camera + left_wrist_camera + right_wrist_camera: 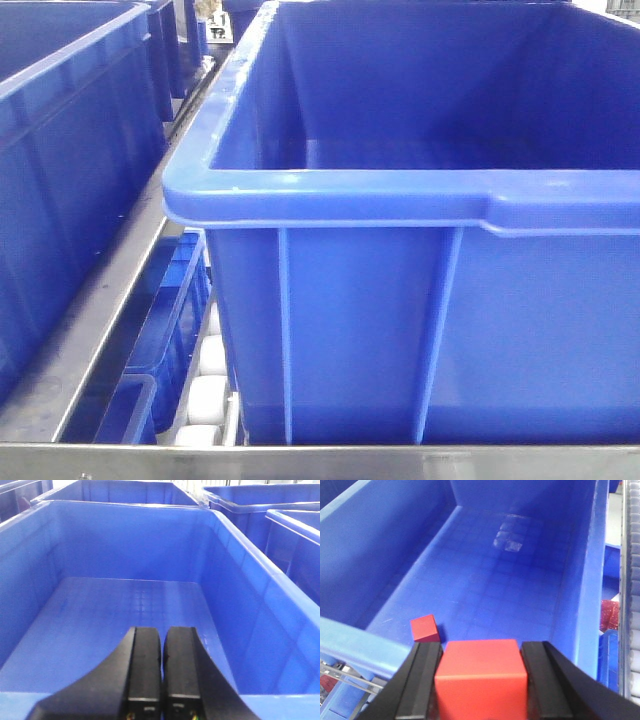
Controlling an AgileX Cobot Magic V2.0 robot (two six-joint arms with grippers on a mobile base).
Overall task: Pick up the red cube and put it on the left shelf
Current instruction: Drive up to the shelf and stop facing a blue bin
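Smooth, flat-faced red cube (481, 680) pinched in the right gripper (481, 651) over the glossy blue plastic crate (380, 555); left gripper (162, 665) pressed together

Bright glare (186, 484) behind, perhaps daylight

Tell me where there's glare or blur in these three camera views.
Front view: fairly sharp, a soft highlight runs along the blue crate's rim. Left wrist view: soft overall, washed out along the top edge, the left gripper dark with little detail. Right wrist view: a pale glare patch on the crate floor; the red cube in the right gripper looks slightly blurred.
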